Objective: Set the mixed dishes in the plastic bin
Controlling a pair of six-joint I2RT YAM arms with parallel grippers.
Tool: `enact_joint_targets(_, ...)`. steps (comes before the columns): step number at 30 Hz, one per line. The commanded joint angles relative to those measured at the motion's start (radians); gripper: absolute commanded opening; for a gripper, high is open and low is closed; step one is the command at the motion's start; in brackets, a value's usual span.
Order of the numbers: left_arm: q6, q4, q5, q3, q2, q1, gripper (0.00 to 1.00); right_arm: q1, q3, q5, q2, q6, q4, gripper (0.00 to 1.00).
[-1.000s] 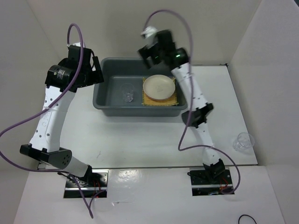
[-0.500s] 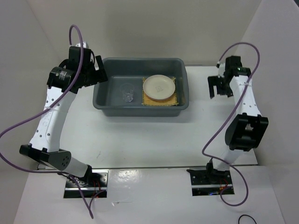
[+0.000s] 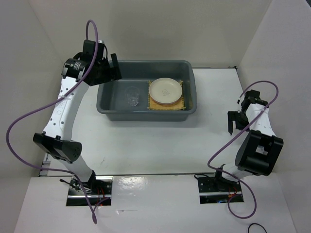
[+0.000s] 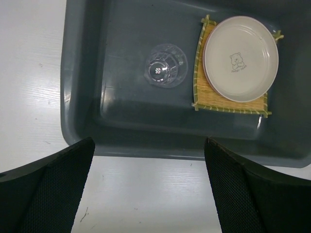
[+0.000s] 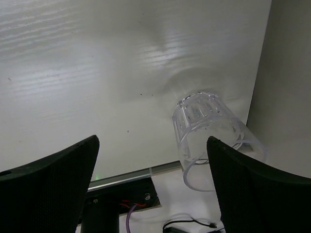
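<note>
the large dark grey rectangular plastic bin (image 3: 146, 115) stands toward the far edge of the table (image 3: 146, 145), about midway between the left and right edges, with its long axis parallel to that far edge. in its right half the square yellow-tan bamboo mat (image 4: 228, 103) lies flat, its sides nearly in line with the bin walls. the round cream-white plate (image 3: 165, 91) sits on the mat face up, with a small bear print in its well. being round, the plate has no long axis. whether a pink plate lies under it i cannot tell. a clear ribbed glass (image 4: 165, 65) stands in the bin's left half, apart from the mat

the plate looks stiff, smooth and likely slippery, and it would chip if dropped, so the rim is the place to pinch it, where it overhangs the mat. the mat looks thin and light and would probably sag, so it is best taken by one edge

the left gripper (image 4: 149, 145) hovers above the bin's near wall, jaws wide apart and empty. the right gripper (image 5: 153, 140) hangs over the table near the right edge, jaws also spread and holding nothing. a clear ribbed plastic cup (image 5: 206, 128) stands just below it, seemingly upright. the cup looks light, easy to tip and slick, so a grip across its wall seems the safest hold
</note>
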Motion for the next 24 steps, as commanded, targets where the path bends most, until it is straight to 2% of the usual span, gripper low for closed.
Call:
enact_joint_targets(1, 0.02, -0.004, 0.053, 0.071, 0.028, 0.004, 0.99, 0.0, 0.001, 0.021, -0.057, -0.035, 0.065, 0.95)
enact_joint_targets(6, 0.02, -0.013, 0.067, 0.122, 0.042, 0.004, 0.99, 0.0, -0.009, 0.04, -0.066, -0.067, 0.009, 0.95)
enact_joint_targets(11, 0.02, -0.013, 0.046, 0.055, -0.011, 0.004, 0.99, 0.0, -0.009, 0.051, -0.066, -0.067, 0.0, 0.95)
enact_joint_targets(19, 0.02, -0.003, 0.023, -0.083, -0.096, 0.013, 0.99, 0.0, 0.111, 0.04, -0.077, -0.067, -0.101, 0.92)
enact_joint_targets(24, 0.02, 0.016, 0.033, -0.105, -0.106, 0.013, 0.99, 0.0, 0.041, 0.04, -0.097, -0.076, -0.124, 0.92)
